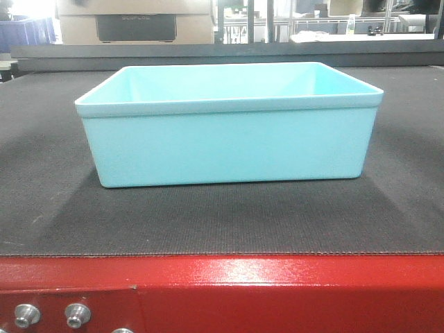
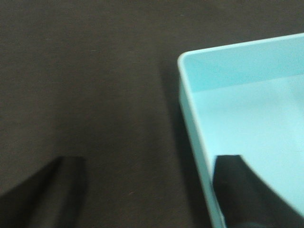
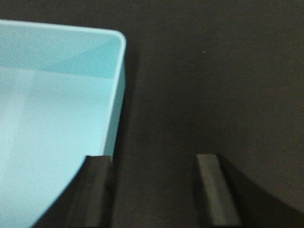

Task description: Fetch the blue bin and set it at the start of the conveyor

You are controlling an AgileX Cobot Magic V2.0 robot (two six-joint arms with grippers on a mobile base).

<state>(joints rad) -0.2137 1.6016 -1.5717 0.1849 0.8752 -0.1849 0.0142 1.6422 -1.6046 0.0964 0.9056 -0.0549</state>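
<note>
The light turquoise blue bin [image 1: 229,149] stands upright and empty on the dark grey belt [image 1: 55,208] of the conveyor start, behind its red frame [image 1: 277,284]. Neither gripper shows in the front view. In the left wrist view my left gripper [image 2: 149,161] is open; the wall of the bin [image 2: 247,114] runs between its jaws, with one finger [image 2: 242,190] over the bin's inside and the other over the belt [image 2: 85,85]. In the right wrist view my right gripper [image 3: 153,159] is open; one finger [image 3: 95,190] is at the wall of the bin [image 3: 52,104], the other over the belt [image 3: 213,85].
Silver bolts [image 1: 28,316] sit in the red frame's front face. Beyond the belt's far edge stand a cardboard box with a black unit [image 1: 135,24], dark blue crates [image 1: 28,31] at the far left, and shelving at the back right.
</note>
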